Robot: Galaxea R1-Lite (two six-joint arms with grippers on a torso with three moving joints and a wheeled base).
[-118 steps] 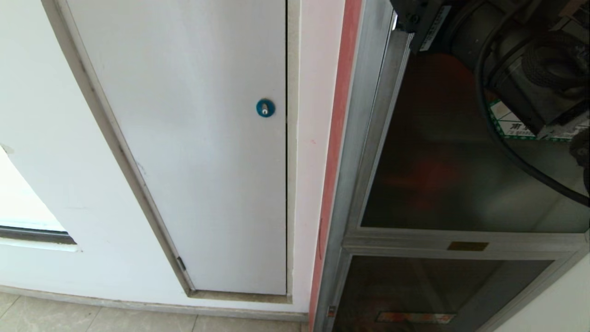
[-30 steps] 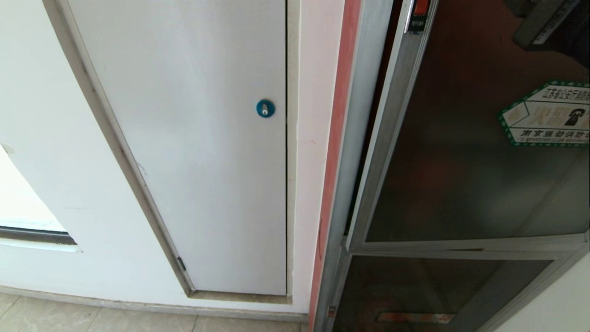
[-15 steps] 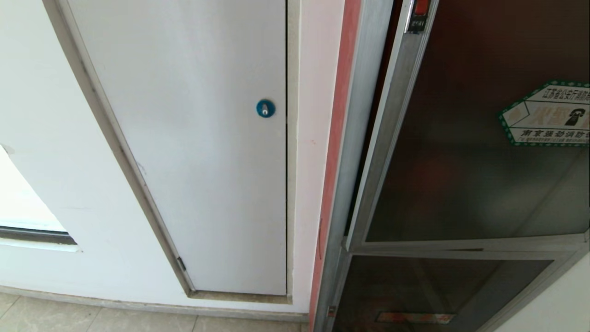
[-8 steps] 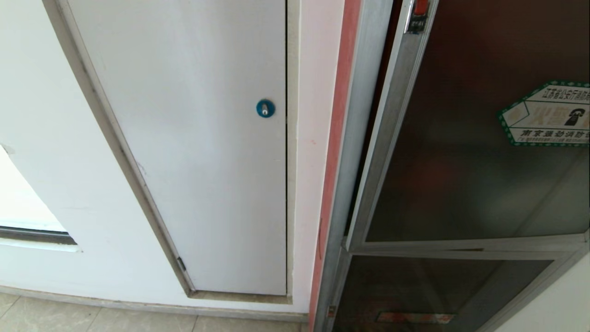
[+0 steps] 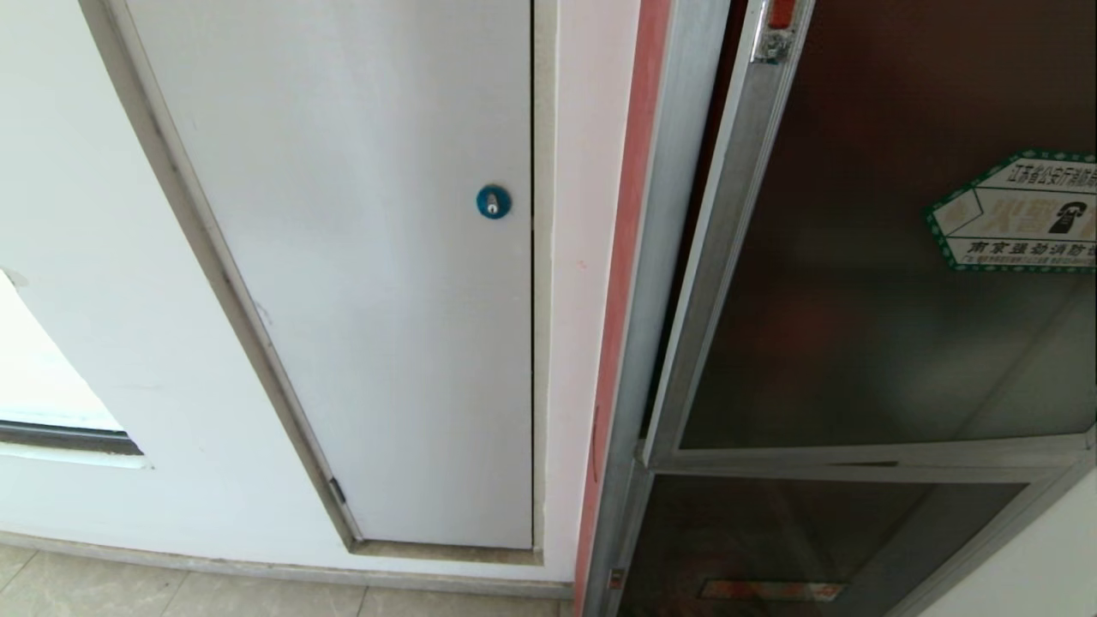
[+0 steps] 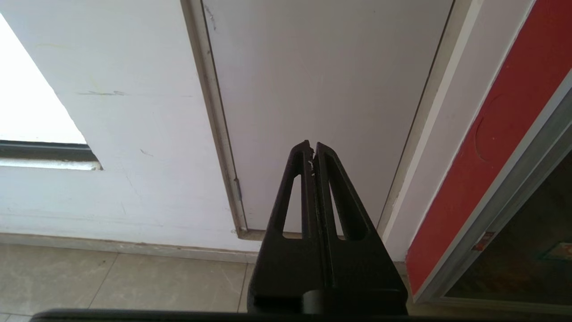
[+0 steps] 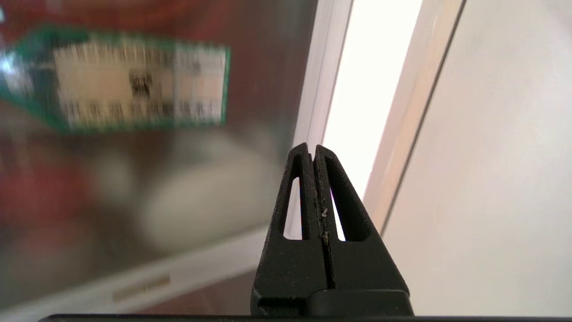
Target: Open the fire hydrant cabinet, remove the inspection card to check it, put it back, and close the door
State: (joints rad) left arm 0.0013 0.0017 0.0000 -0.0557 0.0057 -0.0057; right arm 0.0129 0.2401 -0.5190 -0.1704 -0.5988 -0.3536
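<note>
Right gripper (image 7: 315,154) pinched shut, empty, just off the door (image 5: 857,257), below its hexagonal sticker (image 5: 1016,212). Left gripper (image 6: 311,150) shut too, parked low by the white panel (image 5: 360,257). The door stands only slightly ajar from the fire hydrant cabinet (image 5: 677,171): closed tips could skid off glass. Room lies along the door's latch edge; the card is unseen.

White panel (image 5: 343,257) with blue round lock (image 5: 494,201) above tiled floor (image 5: 171,596).

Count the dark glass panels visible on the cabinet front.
2. The door, with the hexagonal sticker, is the upper panel; a smaller dark glass panel sits directly below it. More could lie outside view.
</note>
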